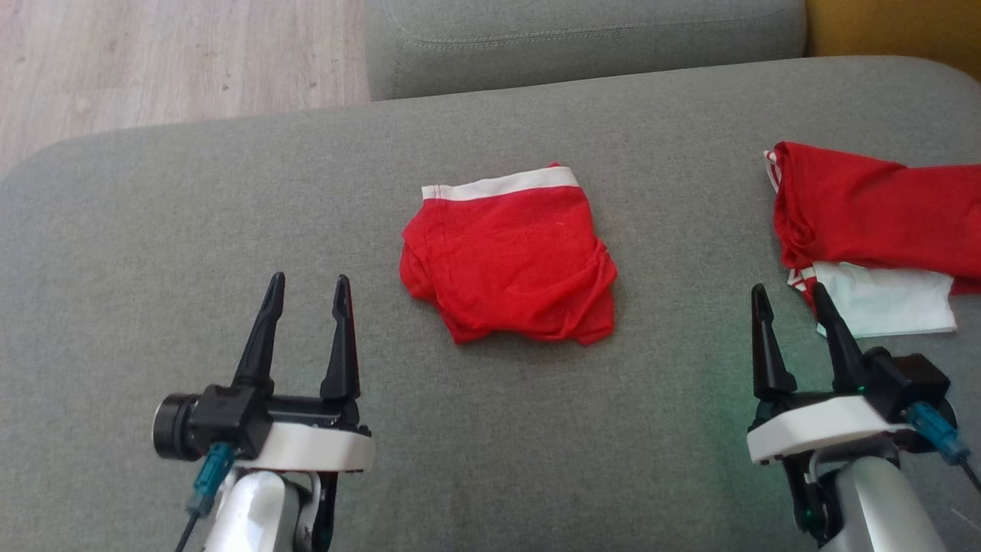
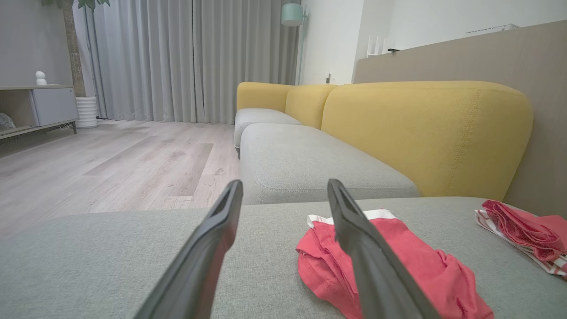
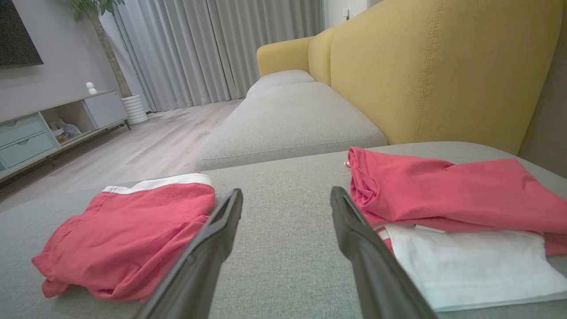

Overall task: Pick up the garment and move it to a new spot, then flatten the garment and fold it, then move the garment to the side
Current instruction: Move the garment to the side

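You have the red garment (image 1: pixel 510 261) lying folded at the centre of the frame in the head view. Its white waistband runs along the upper edge, and it lies flat on the grey seat cushion (image 1: pixel 153 268). Your left gripper (image 1: pixel 309 280) sits at the lower left, fingers spread wide with nothing between them. Its tips are near the garment's lower left corner but apart from it. Your right gripper (image 1: pixel 789 290) is at the lower right, jaws likewise parted and empty. The finger nearer the right edge overlaps a white cloth (image 1: pixel 889 303) in the picture; you cannot tell whether it touches. Above that, a larger red cloth (image 1: pixel 874 215) lies at the right edge, well apart from the garment. In the left wrist view a yellow backrest (image 2: pixel 425 133) rises behind the cushion.
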Robot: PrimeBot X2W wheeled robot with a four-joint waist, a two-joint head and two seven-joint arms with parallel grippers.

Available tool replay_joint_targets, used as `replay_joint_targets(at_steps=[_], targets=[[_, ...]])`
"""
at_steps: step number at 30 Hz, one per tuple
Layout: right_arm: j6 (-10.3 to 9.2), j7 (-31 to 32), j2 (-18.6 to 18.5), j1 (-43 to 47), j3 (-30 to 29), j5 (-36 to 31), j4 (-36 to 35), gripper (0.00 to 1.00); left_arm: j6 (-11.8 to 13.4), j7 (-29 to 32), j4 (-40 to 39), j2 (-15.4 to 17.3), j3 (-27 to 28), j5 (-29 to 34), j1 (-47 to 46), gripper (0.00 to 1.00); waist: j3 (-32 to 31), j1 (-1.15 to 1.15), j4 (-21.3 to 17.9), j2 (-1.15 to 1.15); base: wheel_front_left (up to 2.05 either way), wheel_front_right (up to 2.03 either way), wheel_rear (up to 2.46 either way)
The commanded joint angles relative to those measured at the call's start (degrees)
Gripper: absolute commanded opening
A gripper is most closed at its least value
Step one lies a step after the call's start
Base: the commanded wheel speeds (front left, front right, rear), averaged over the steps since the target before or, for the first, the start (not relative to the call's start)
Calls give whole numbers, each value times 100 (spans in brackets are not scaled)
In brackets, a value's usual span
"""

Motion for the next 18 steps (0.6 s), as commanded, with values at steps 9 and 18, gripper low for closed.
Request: replay_joint_targets(at_steps=[9,18], targets=[[-4,154,8,-174,155,29,-355,100,0,-29,-195,41,91,-7,-190,100,53,0,99,0,0,0,0],[-4,658,8,-804,160,-25,-304,100,-78,-29,-191,41,25,51,-468,100,569,0,473,0,0,0,0]])
